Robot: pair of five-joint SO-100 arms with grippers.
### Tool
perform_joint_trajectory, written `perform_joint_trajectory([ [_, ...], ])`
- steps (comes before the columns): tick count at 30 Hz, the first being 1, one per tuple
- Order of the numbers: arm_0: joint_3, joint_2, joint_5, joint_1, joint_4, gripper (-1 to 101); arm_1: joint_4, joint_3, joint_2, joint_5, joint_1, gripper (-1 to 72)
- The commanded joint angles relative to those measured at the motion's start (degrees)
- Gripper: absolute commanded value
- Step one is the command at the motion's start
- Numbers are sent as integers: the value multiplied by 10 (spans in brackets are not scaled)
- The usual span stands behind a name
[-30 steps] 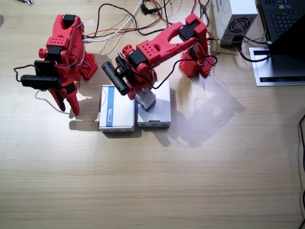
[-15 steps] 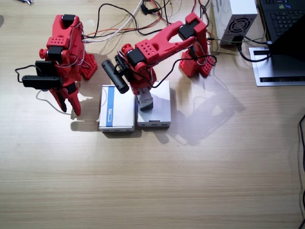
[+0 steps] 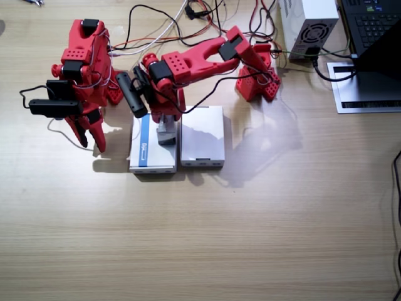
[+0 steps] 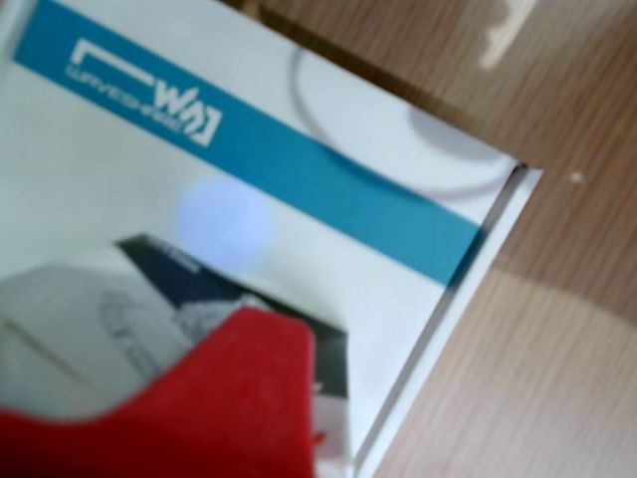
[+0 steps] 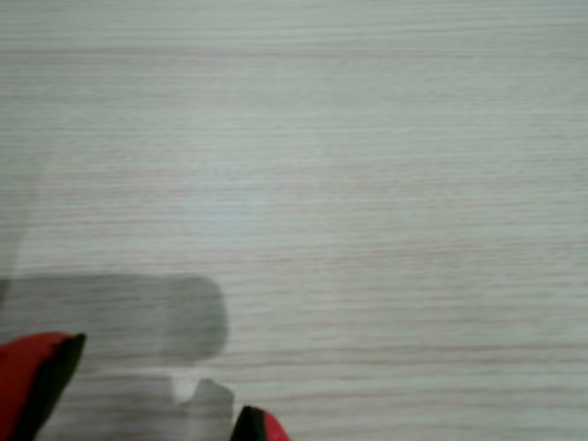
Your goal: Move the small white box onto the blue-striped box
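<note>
The blue-striped box lies flat on the table, its blue stripe running along one long edge. My left gripper is over that box's right half, shut on the small white box. In a wrist view the small white box fills the lower left with its dark logo, half hidden by a red finger. Whether it touches the striped box I cannot tell. My right gripper hangs open just left of the striped box, over bare table, its fingertips apart.
A plain white flat box lies right beside the striped box. Cables run behind the arms. A grey power supply, a laptop and a flat silver panel are at the back right.
The left arm swung leftward, carrying the small white box from above the plain white box to above the blue-striped box. The right arm stayed nearly still.
</note>
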Motion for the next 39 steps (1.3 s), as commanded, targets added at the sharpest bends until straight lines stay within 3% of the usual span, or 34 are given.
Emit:
perform_joint_trajectory([
  [1,-35,-18,23,31,11,256,7,-6,15,-8,-4,287],
  [7,-17,44,17,11,11,409,20,-6,15,-27,-4,299],
  [16,69,258,40,2,11,425,31,-6,15,-23,-25,302],
  [20,128,437,74,-55,11,421,27,-6,15,-17,-30,299],
  [22,197,519,121,-141,9,311,30,-6,15,-7,-45,247],
  [23,244,555,163,-200,8,117,30,-6,15,-1,-52,142],
  [24,288,583,171,-270,-1,0,29,-6,15,5,-57,51],
  [25,362,626,194,-352,-25,0,29,-6,15,11,-60,2],
  [26,471,694,238,-434,-77,0,35,-6,15,11,-63,2],
  [28,726,818,339,-606,-242,0,40,-6,15,14,-70,2],
  [31,934,794,416,-742,-445,-1,47,-6,15,18,-80,2],
  [33,995,729,432,-754,-553,-1,55,-6,15,16,-87,2],
  [36,1046,693,416,-704,-621,-1,80,-6,15,5,-95,2],
  [39,1184,870,478,-671,-664,-1,93,-6,15,-12,-89,2],
])
